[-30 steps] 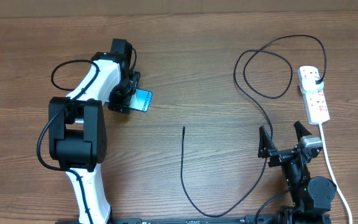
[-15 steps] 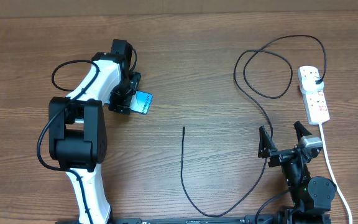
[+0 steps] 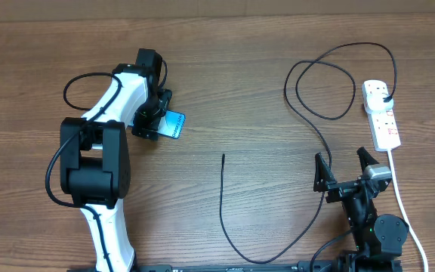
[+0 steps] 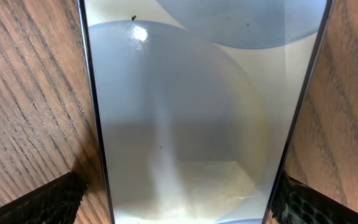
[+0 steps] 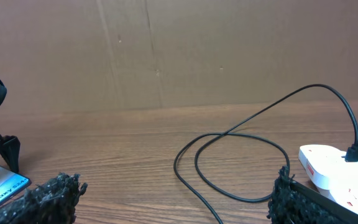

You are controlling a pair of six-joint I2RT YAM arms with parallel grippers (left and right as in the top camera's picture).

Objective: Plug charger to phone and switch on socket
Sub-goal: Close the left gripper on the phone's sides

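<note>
1. From the overhead camera, I saw the left gripper [image 3: 159,119] low over the wooden table [image 3: 240,75], covering the left end of the phone [image 3: 175,125].
2. In the left wrist view, the phone's [image 4: 197,124] pale lit screen filled the middle of the frame. One of the dark fingers [image 4: 42,200] stood just outside each long edge. I could not tell whether the pads were pressing the phone or only flanking it.
3. Right of the phone and a little nearer to me, the charger [image 3: 222,196] began at its free tip, which lay loose on the wood, well apart from the phone.
4. From that tip, the thin black cable ran toward me, curved right, climbed past the right gripper, then looped twice far to the phone's right.
5. The right gripper [image 3: 341,160] sat far right of the phone and nearer to me. Its fingers were spread wide and held nothing, and the cable passed just beside one finger.
6. Farthest right of the phone lay the socket [image 3: 383,119], a white strip with the charger's black plug seated in its far end. Its thick white cord [image 3: 403,204] trailed toward me.
</note>
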